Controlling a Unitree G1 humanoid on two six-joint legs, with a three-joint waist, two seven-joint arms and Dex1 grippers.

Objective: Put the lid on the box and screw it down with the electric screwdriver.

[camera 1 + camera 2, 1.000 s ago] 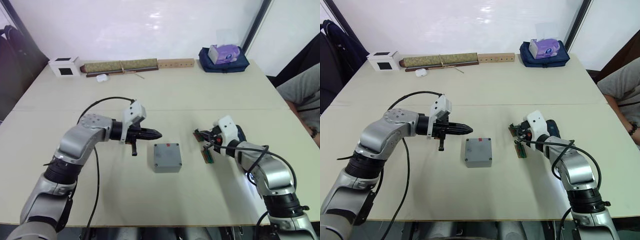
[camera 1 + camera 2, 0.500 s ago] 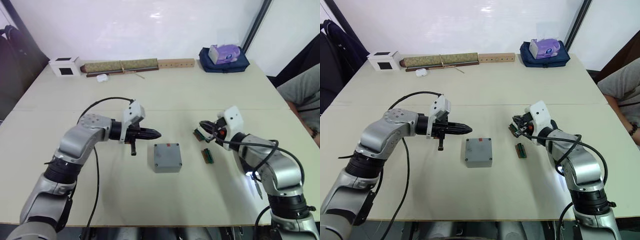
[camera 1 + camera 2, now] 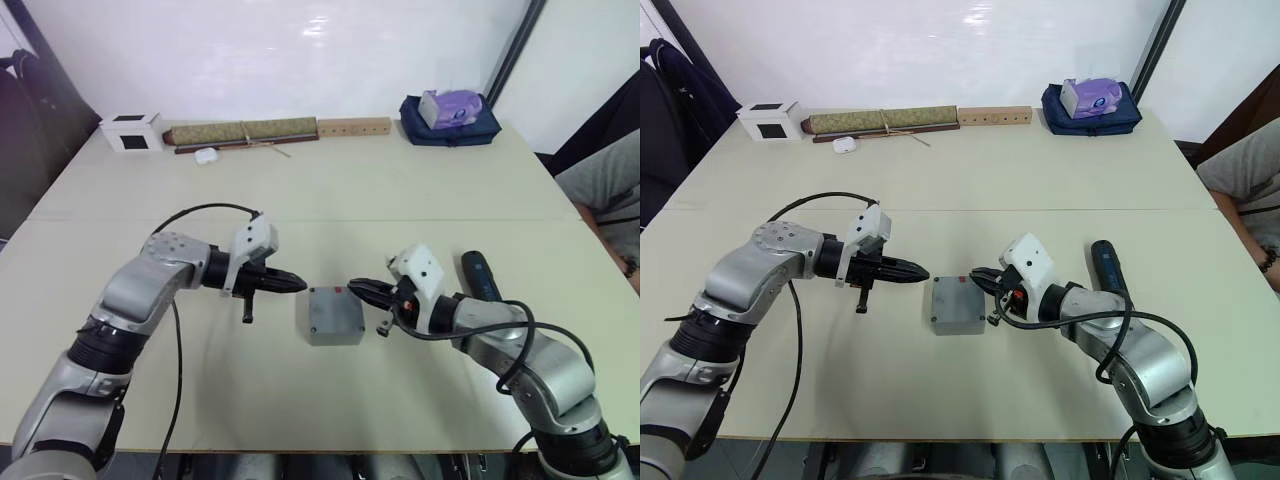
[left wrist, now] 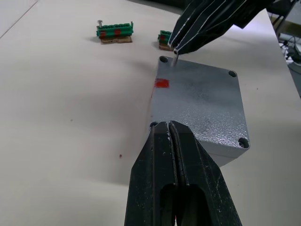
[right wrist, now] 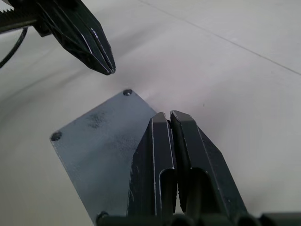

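Observation:
The grey lid (image 3: 333,306) lies on the box (image 3: 335,336), closing it into one block in the middle of the table; its top shows corner screw holes and a small red mark (image 4: 161,83). My right gripper (image 3: 356,289) is shut on a small screw (image 4: 175,58), held just above the lid's corner hole (image 4: 163,60) by the red mark. My left gripper (image 3: 300,283) is shut on nothing, its tip hovering just off the box's left side. The electric screwdriver (image 3: 480,277), black and blue, lies flat on the table beyond my right forearm.
Two green terminal strips (image 4: 115,34) lie on the table past the box. Along the far edge stand a white box (image 3: 128,131), a rolled mat (image 3: 240,132), a wooden strip (image 3: 353,126) and a blue bag with tissues (image 3: 448,115). A person (image 3: 605,180) sits at the right.
My right gripper left the green strips and swung left to the box's corner, carrying a screw. The screwdriver is now uncovered. My left gripper drew back slightly to the left and down.

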